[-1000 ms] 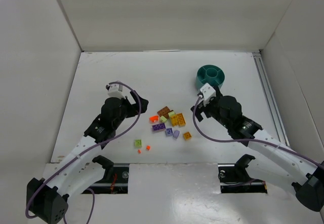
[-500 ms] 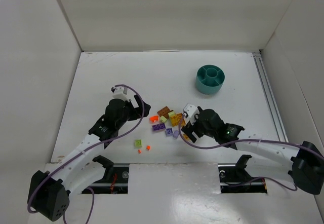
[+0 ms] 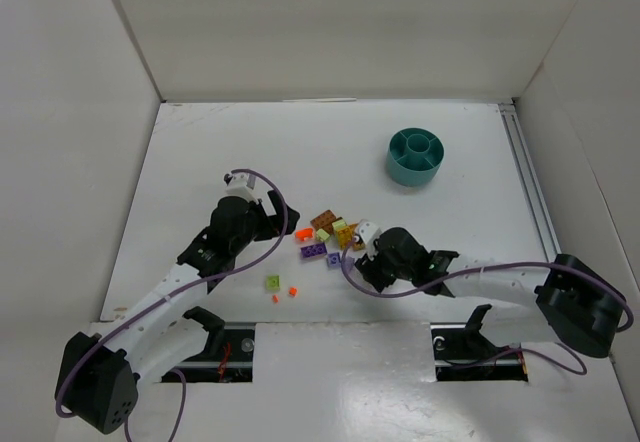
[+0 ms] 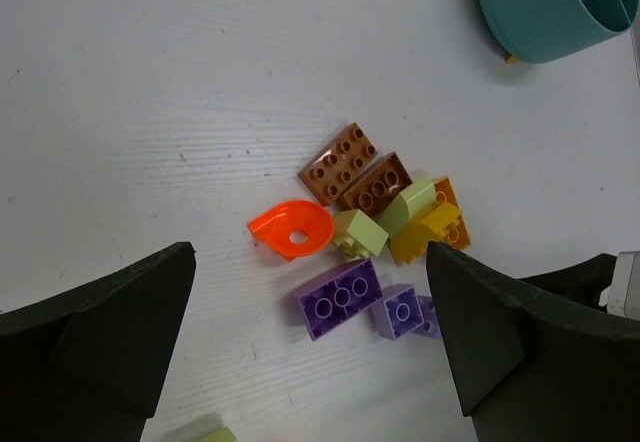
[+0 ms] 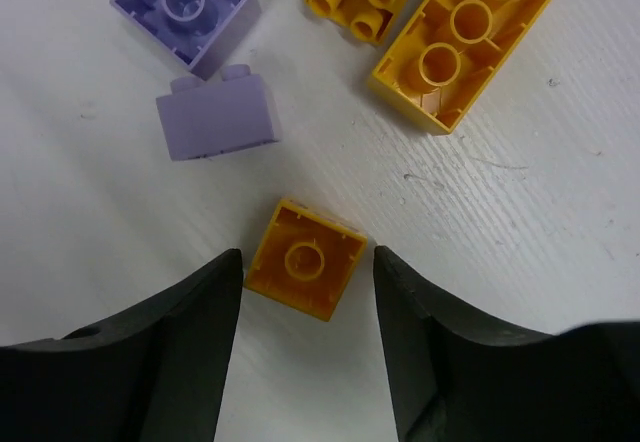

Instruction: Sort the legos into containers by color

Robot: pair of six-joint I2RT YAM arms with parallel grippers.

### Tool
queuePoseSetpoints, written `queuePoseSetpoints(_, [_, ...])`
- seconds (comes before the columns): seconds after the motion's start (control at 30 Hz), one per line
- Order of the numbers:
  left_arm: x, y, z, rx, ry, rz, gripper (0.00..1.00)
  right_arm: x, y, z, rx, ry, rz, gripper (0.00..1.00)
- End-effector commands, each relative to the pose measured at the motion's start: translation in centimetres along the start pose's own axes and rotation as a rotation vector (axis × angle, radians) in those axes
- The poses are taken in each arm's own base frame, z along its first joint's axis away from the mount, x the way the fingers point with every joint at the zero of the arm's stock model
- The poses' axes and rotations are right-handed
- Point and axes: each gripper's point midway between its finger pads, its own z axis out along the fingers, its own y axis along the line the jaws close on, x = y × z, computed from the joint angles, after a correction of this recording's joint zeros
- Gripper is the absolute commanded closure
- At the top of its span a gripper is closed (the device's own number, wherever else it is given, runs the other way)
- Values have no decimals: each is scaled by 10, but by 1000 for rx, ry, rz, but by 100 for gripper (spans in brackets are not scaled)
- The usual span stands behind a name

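The legos lie in a loose pile [image 3: 330, 234] mid-table. My right gripper [image 5: 307, 297] is low at the pile's near right edge. Its jaws straddle a small yellow-orange brick [image 5: 305, 272] lying studs-down, with slim gaps on both sides. Beyond it lie two lavender bricks [image 5: 187, 7] [image 5: 215, 117] and two yellow bricks [image 5: 470, 37]. My left gripper [image 4: 310, 282] hangs wide open left of the pile, above an orange curved piece [image 4: 295, 230], brown bricks [image 4: 340, 162] and a purple brick [image 4: 340, 297]. The teal dish [image 3: 417, 157] with its containers stands at the back right.
A light green brick [image 3: 271, 283] and two tiny orange bits [image 3: 293, 290] lie apart near the front edge. White walls enclose the table, and a rail [image 3: 530, 192] runs along its right side. The right arm's black body [image 4: 590, 282] shows beside the pile.
My right arm swung from beside the dish down to the pile's near edge, and its jaws narrowed around the yellow-orange brick. The left gripper edged slightly toward the pile, still wide open.
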Motion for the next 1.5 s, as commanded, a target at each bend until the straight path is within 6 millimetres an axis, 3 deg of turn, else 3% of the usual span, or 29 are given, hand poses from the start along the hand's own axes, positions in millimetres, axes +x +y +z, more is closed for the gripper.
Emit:
queuePoseSetpoints(0.0, [-8, -9, -1, 37, -31, 16, 0, -21, 1, 6, 13, -75, 32, 42])
queuePoseSetpoints(0.07, [-9, -7, 0, 29, -36, 16, 0, -23, -1, 9, 22, -81, 42, 48])
queuePoseSetpoints(0.1, [-9, -7, 0, 29, -36, 16, 0, -23, 0, 9, 21, -81, 42, 60])
queuePoseSetpoints(0.2, [-7, -6, 1, 24, -28, 25, 0, -35, -1, 3, 21, -129, 45, 76])
queuePoseSetpoints(0.3, [-6, -7, 1, 33, -22, 35, 0, -51, -8, -9, 55, -176, 40, 80])
queuePoseSetpoints(0.33, [-6, -7, 1, 33, -22, 35, 0, -70, -13, -19, 77, -227, 37, 80])
queuePoseSetpoints(0.4, [-3, -7, 2, 35, -10, 35, 0, -78, -31, -31, 151, -230, 48, 80])
queuePoseSetpoints(0.43, [-2, -8, 2, 43, -5, 46, 0, -99, -48, -45, 198, -274, 43, 80])
queuePoseSetpoints(0.47, [1, -7, 3, 44, 9, 46, 0, -105, -59, -50, 232, -276, 47, 80])
queuePoseSetpoints(0.53, [1, -7, 3, 44, 9, 56, 0, -115, -96, -66, 327, -280, 62, 79])
queuePoseSetpoints(0.57, [1, -7, 5, 44, 9, 56, 0, -132, -111, -79, 362, -317, 87, 79])
queuePoseSetpoints(0.63, [2, -8, 5, 53, 15, 66, 0, -133, -152, -90, 450, -300, 124, 79])
queuePoseSetpoints(0.67, [2, -8, 5, 53, 15, 66, 0, -145, -168, -94, 483, -305, 121, 79])
queuePoseSetpoints(0.77, [4, -6, 6, 48, 22, 77, 0, -148, -204, -98, 534, -269, 149, 79])
queuePoseSetpoints(0.9, [8, -6, 10, 45, 44, 86, 0, -158, -244, -89, 577, -216, 165, 79])
queuePoseSetpoints(1.03, [12, -8, 12, 60, 64, 86, 0, -157, -268, -78, 561, -180, 189, 78])
queuePoseSetpoints(1.47, [24, -8, 20, 60, 112, 113, 0, -137, -291, -53, 561, -118, 205, 70])
